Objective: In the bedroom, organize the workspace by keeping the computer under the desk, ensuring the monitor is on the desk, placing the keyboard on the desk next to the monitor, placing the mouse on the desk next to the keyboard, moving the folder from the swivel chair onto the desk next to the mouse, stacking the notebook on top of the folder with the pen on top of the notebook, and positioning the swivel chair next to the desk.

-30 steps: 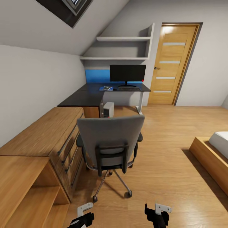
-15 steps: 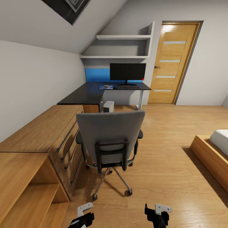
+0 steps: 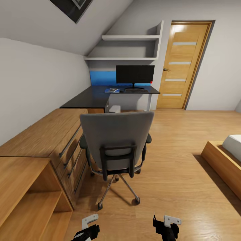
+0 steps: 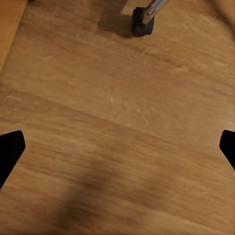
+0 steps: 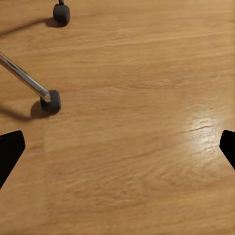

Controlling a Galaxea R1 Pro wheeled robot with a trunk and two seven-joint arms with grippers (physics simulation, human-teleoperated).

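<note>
The swivel chair stands in the middle of the floor with its grey back toward me, some way short of the desk. On the desk's black top are the monitor, the keyboard in front of it, and the blue folder to the keyboard's left with a small dark item on it. The computer peeks over the chair back, under the desk. Mouse and pen are too small to make out. My left gripper and right gripper hang open and empty above the floor behind the chair.
A long wooden dresser and an open shelf unit run along the left wall. A bed on a wood platform sits at the right. A door is beyond the desk. Chair casters are close to both grippers.
The whole view has shifted: the chair looks slightly larger and its back now covers more of the computer. Both grippers keep the same pose.
</note>
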